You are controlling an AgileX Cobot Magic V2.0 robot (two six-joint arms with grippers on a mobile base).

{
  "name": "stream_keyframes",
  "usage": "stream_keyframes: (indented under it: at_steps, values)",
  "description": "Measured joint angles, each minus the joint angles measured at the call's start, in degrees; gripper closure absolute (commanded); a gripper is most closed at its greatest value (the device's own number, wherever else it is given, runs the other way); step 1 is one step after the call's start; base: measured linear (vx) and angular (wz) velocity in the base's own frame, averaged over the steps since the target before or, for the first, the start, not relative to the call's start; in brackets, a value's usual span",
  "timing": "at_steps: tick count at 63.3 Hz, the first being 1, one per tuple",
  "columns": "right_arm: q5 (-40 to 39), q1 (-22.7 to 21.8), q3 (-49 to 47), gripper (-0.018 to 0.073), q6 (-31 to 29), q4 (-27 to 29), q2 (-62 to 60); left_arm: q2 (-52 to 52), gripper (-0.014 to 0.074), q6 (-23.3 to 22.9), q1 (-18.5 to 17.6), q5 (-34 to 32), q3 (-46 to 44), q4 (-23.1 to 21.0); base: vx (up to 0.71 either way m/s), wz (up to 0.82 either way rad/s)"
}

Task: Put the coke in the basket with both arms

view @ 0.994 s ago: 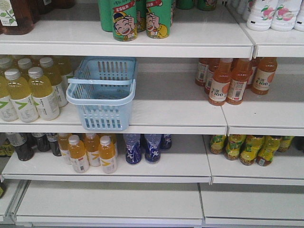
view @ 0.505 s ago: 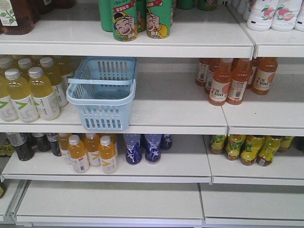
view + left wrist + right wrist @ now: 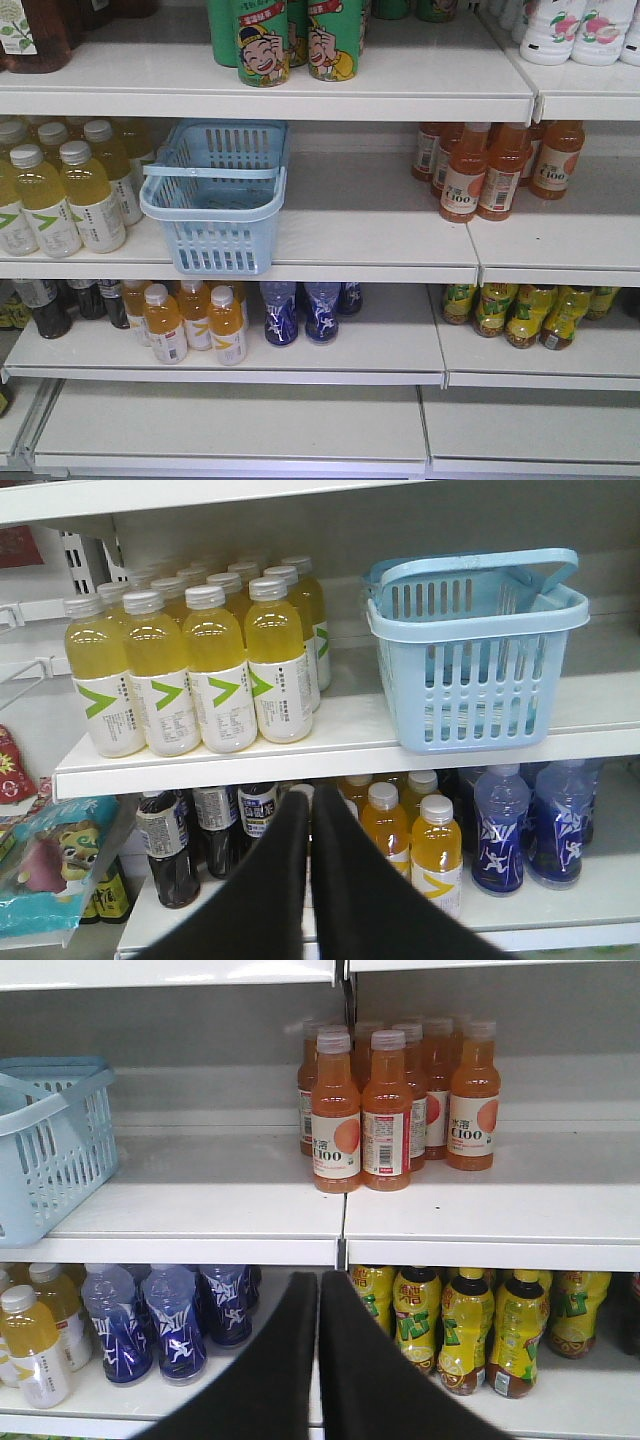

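- Front view: the basket sits on the middle shelf, its front wall right at the shelf lip, just beside the tall yellow bottles. It looks empty. Its handle lies across the mouth. Neither arm shows here.
- Risk here: the coke is nowhere to be seen, and no coke label shows on any shelf. The dark bottles far left on the shelf below carry pale caps and labels. A grab there would likely take the wrong drink.
- Left wrist view: the left gripper is low in frame, fingers pressed together with only a slit between them and nothing held. It points at the lower shelf, between the dark bottles and the small orange-yellow bottles. The basket is up and to the right.
- Risk here: the rows are tightly packed, so going in clenched would probably knock neighbours over.
- Right wrist view: the right gripper is likewise clenched and empty, aimed between the blue bottles and the yellow-green bottles. The orange C100 bottles stand on the shelf above. No coke here either.
- Risk here: a bottle catching the handle, or a nudge on the near wall, could tip the basket off the lip. Two arms closing on one bottle could also clash.
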Motion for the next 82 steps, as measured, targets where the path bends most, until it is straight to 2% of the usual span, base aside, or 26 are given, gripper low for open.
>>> stream_keyframes:
  at_steps: [8,13,18,22,28,39,41,42,43,45,48,54,57,61,67,74,79,82]
  values:
    - [0.0,0.0,0.0,0.0564,0.0,0.0,0.0,0.0,0.0602,-0.7,0.0,-0.1,0.0,-0.4,0.0,0.0]
    - [0.0,0.0,0.0,0.0564,0.0,0.0,0.0,0.0,0.0602,-4.0,0.0,-0.4,0.0,-2.8,0.0,0.0]
    - [0.0,0.0,0.0,0.0564,0.0,0.0,0.0,0.0,0.0602,-9.0,0.0,-0.4,0.0,-7.8,0.0,0.0]
    - [0.0,0.0,0.0,0.0564,0.0,0.0,0.0,0.0,0.0602,-14.7,0.0,-0.4,0.0,-12.9,0.0,0.0]
    - [0.0,0.0,0.0,0.0564,0.0,0.0,0.0,0.0,0.0602,-19.8,0.0,-0.4,0.0,-19.7,0.0,0.0]
    - [0.0,0.0,0.0,0.0564,0.0,0.0,0.0,0.0,0.0602,-21.6,0.0,-2.3,0.0,-32.0,0.0,0.0]
    - [0.0,0.0,0.0,0.0564,0.0,0.0,0.0,0.0,0.0602,-21.7,0.0,-3.6,0.0,-36.3,0.0,0.0]
    - [0.0,0.0,0.0,0.0564,0.0,0.0,0.0,0.0,0.0602,-21.7,0.0,-4.2,0.0,-37.1,0.0,0.0]
    - [0.0,0.0,0.0,0.0564,0.0,0.0,0.0,0.0,0.0602,-21.8,0.0,-5.1,0.0,-40.5,0.0,0.0]
    - [0.0,0.0,0.0,0.0564,0.0,0.0,0.0,0.0,0.0602,-21.9,0.0,-6.2,0.0,-44.3,0.0,0.0]
    - [0.0,0.0,0.0,0.0564,0.0,0.0,0.0,0.0,0.0602,-22.2,0.0,-7.8,0.0,-51.7,0.0,0.0]
    - [0.0,0.0,0.0,0.0564,0.0,0.0,0.0,0.0,0.0602,-23.3,0.0,-10.0,0.0,-69.3,0.0,0.0]
    - [0.0,0.0,0.0,0.0564,0.0,0.0,0.0,0.0,0.0602,-23.4,0.0,-10.0,-0.5,-76.0,0.0,0.0]
    - [0.0,0.0,0.0,0.0564,0.0,0.0,0.0,0.0,0.0602,-22.2,0.0,-8.7,-3.2,-81.2,0.0,0.0]
    - [0.0,0.0,0.0,0.0564,0.0,0.0,0.0,0.0,0.0602,-18.2,0.0,-7.0,-10.9,-83.2,0.0,0.0]
    - [0.0,0.0,0.0,0.0564,0.0,0.0,0.0,-0.1,0.0602,-9.3,0.0,-7.7,-20.7,-83.6,0.0,0.0]
    - [0.0,0.0,0.0,0.0564,0.0,0.0,0.0,0.7,0.0602,-0.8,0.0,-9.0,-27.7,-83.8,0.0,0.0]
    - [0.0,0.0,0.0,0.0564,0.0,0.0,0.0,1.9,0.0604,2.0,0.0,-9.0,-31.1,-83.8,0.0,0.0]
